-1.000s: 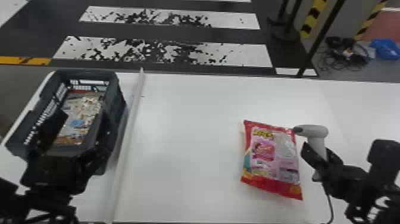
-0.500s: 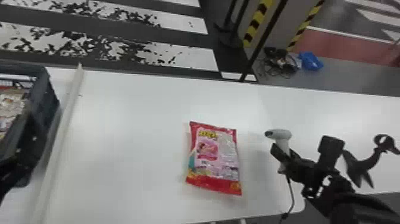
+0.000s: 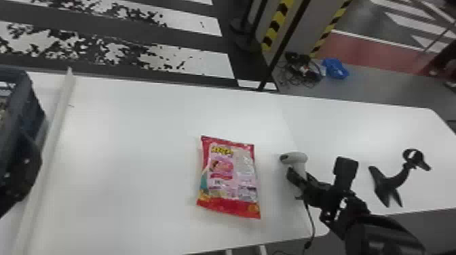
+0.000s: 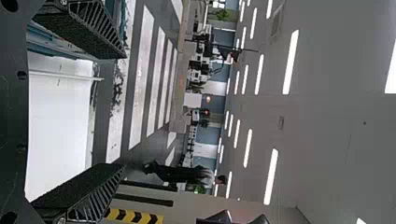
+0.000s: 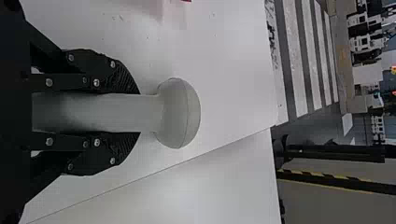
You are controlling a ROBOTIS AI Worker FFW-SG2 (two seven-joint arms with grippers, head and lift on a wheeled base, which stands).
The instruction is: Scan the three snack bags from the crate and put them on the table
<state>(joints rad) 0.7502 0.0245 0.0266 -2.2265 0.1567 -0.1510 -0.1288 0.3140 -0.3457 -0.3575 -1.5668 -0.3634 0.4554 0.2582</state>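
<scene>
We keep the scanner point(image 5: 180, 113) clamped by its handle point(image 5: 107, 113) in our right gripper point(image 5: 138, 113), likely so it can aim at the bag point(image 3: 229, 178) lying flat beside it on the table point(image 3: 135, 135). Our left gripper point(image 4: 122, 111) has its fingers apart, presumably for fetching from the crate point(image 3: 20, 112).

The right gripper point(image 3: 298, 176) clamps the handle of the white scanner point(image 5: 178, 113), with one black finger against its left side and one against its right. The scanner's rounded head projects past the fingertips. A red edge of a snack bag point(image 5: 186, 1) lies to the left on the white table point(image 5: 224, 56). A seam point(image 5: 150, 175) runs to the right of the scanner. Striped floor point(image 5: 306, 60) lies beyond the table's far edge.
</scene>
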